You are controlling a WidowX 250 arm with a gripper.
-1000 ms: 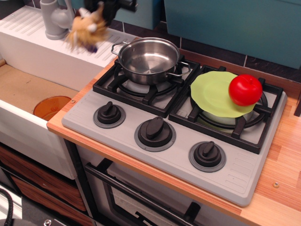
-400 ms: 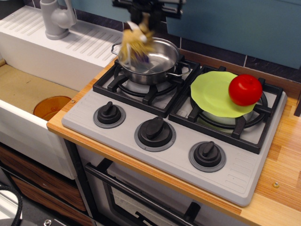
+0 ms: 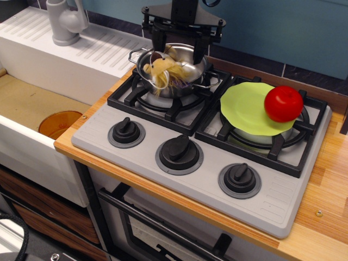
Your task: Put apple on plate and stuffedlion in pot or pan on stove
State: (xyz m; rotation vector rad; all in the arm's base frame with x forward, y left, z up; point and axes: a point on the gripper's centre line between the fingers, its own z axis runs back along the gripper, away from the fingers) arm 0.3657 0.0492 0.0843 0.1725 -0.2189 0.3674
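Plush lion (image 3: 163, 69), soft, light and best pinched by the mane, found in the steel pot (image 3: 191, 79) on the stove's (image 3: 163, 179) far-left burner beneath the gripper (image 3: 179, 46), fingers apart; red apple (image 3: 283, 103) resting on the lime-green plate (image 3: 244, 111).

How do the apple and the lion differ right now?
The apple is glossy red and sharp; the lion is shaggy tan and blurred. The apple sits on the plate's right edge, no gripper near; the lion is in the pot under the gripper. Both are on the stove.
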